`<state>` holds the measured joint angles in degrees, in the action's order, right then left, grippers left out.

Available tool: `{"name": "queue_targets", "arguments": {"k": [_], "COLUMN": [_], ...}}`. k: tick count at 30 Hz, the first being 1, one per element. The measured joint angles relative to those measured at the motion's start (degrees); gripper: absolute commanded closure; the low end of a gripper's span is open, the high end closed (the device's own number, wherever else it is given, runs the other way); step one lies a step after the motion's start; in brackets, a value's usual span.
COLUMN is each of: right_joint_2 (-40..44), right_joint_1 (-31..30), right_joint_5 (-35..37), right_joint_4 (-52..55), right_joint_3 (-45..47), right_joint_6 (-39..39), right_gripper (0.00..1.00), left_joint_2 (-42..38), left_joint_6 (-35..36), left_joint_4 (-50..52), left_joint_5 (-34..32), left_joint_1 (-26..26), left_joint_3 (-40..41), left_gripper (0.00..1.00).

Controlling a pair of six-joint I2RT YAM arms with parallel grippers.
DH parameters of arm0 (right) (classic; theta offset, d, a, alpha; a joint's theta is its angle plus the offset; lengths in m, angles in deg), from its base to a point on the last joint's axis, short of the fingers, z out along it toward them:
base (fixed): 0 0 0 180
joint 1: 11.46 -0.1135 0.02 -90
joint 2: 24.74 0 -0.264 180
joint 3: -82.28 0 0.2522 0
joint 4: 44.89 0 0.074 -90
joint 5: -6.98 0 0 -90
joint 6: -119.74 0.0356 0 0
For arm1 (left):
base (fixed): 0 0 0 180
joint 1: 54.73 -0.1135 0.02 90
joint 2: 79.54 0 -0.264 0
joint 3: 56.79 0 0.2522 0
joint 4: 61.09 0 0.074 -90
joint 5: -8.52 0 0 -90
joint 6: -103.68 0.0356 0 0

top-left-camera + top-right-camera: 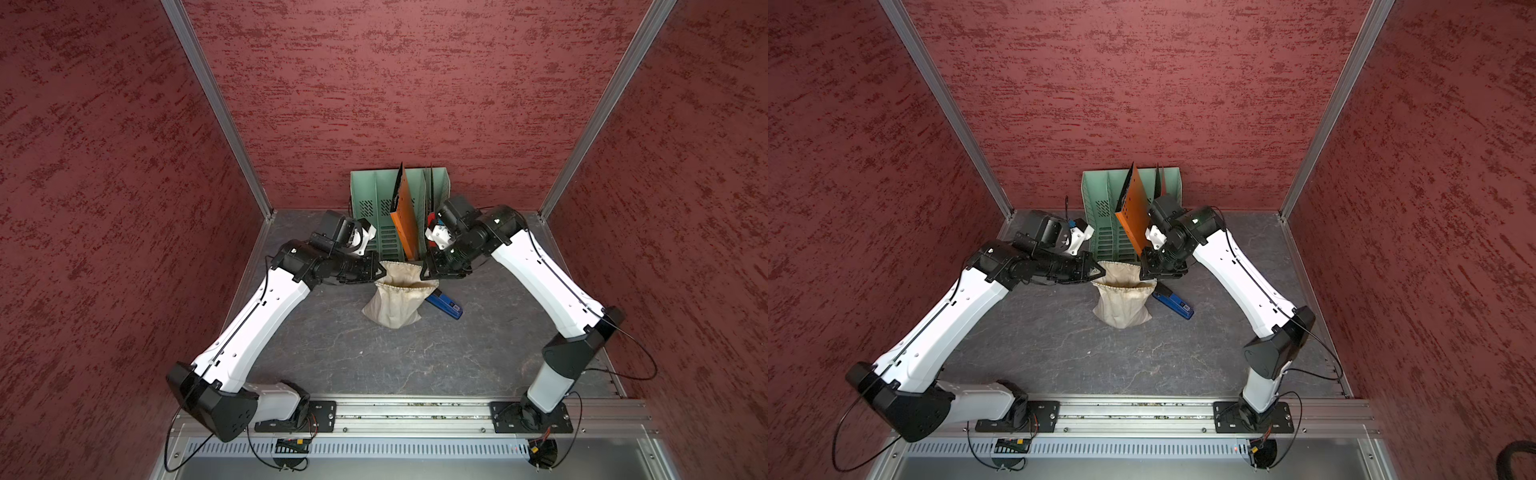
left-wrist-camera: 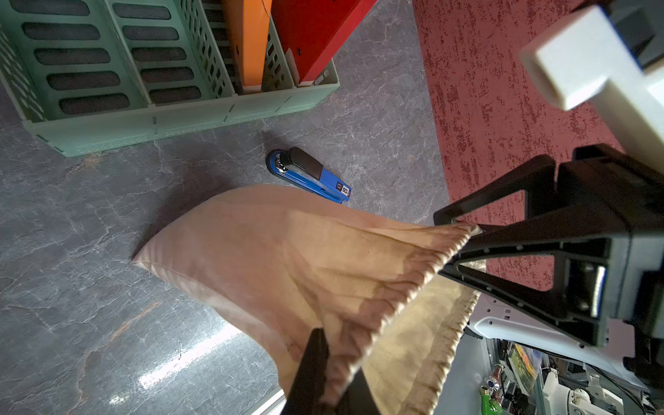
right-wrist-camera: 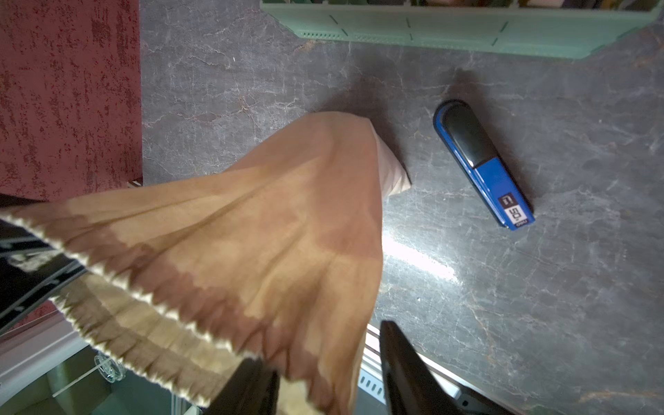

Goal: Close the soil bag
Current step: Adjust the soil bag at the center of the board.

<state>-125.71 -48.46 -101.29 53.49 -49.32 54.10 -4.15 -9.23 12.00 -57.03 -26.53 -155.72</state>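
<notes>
Cream soil bag (image 1: 392, 307): left gripper (image 1: 381, 272) clamped on rim, right gripper (image 1: 424, 272) jaws apart, both reaching inward.

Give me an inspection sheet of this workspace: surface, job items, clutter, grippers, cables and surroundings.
Surface: dark grey marbled tabletop, no spill seen.
Job's things: cream cloth soil bag, base on the tabletop, mouth open.
Clutter: blue-and-black stapler lying beside the bag; green plastic file rack at the rear, holding an orange folder and a red folder.
Grippers: left gripper shut on the bag's rim; right gripper jaws apart at the opposite rim.
Cables: thin black cables loop off the arms, away from the bag.
Surroundings: red textured wall panels on three sides.
</notes>
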Motion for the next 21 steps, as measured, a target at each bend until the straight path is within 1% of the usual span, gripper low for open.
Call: {"name": "queue_targets", "arguments": {"k": [5, 9, 12, 15, 17, 21], "right_joint_2": [-1.5, -0.9, 0.3, 0.3, -0.9, -5.9], "right_joint_1": [-1.0, -1.9, -2.0, -2.1, -2.1, -2.2], "right_joint_5": [1.2, 3.1, 3.8, 4.0, 3.9, 3.5], "right_joint_4": [2.4, 4.9, 5.2, 4.7, 4.7, 4.7], "right_joint_3": [-3.2, -2.3, -0.2, -0.8, -3.5, -12.1], "right_joint_6": [0.4, 1.2, 1.7, 1.9, 2.0, 1.6], "right_gripper": [0.42, 0.41, 0.42, 0.42, 0.42, 0.41], "left_joint_2": [-1.2, -1.4, -1.5, -1.7, -2.0, -3.1], "left_joint_6": [-0.4, -0.6, -0.6, -0.6, -0.5, -0.2], "left_joint_4": [0.1, 0.2, 0.2, 0.2, 0.2, 0.3], "left_joint_5": [-0.5, -0.5, -0.5, -0.5, -0.5, -0.5], "left_joint_1": [0.0, 0.1, 0.1, 0.1, 0.1, 0.1], "left_joint_3": [0.0, 0.1, 0.7, 1.2, 1.5, 2.1], "left_gripper": [0.91, 0.91, 0.91, 0.91, 0.91, 0.9]}}
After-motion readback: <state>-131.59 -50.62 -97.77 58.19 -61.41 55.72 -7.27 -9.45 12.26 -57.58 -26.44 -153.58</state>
